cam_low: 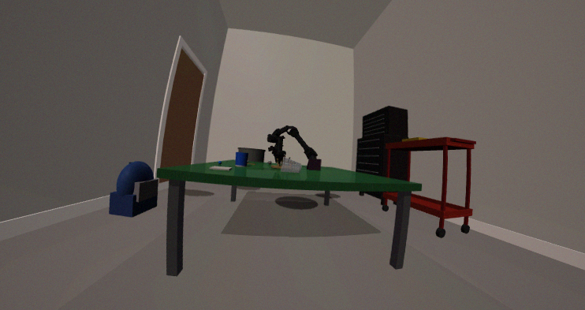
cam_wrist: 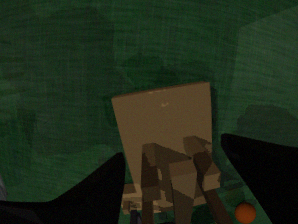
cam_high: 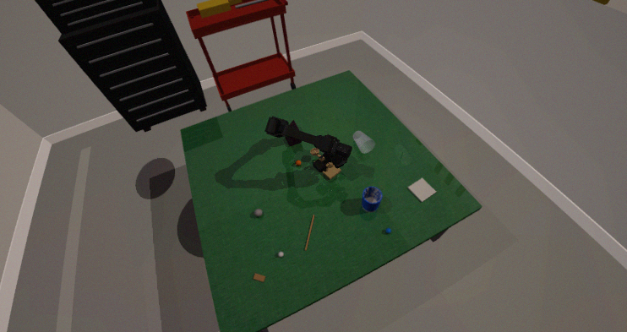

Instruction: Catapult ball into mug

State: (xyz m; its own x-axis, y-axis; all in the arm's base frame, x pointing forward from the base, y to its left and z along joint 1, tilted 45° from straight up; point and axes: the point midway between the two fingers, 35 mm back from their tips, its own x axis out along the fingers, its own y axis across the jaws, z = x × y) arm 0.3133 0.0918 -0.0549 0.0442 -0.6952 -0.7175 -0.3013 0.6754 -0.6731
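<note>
Green covers the surface (cam_high: 245,237). From left to right near its middle lie the orange ball (cam_high: 298,162), the wooden catapult (cam_high: 332,171) and the blue mug (cam_high: 372,198). The gripper (cam_wrist: 174,192) hangs over the catapult with jaws spread wide on each side of it, holding nothing. The ball rests on the surface just beside the catapult, toward the arm's base, not loaded. The catapult's long axis seems to run along the arm's reach. A red cart (cam_high: 280,0) stands behind the surface.
</note>
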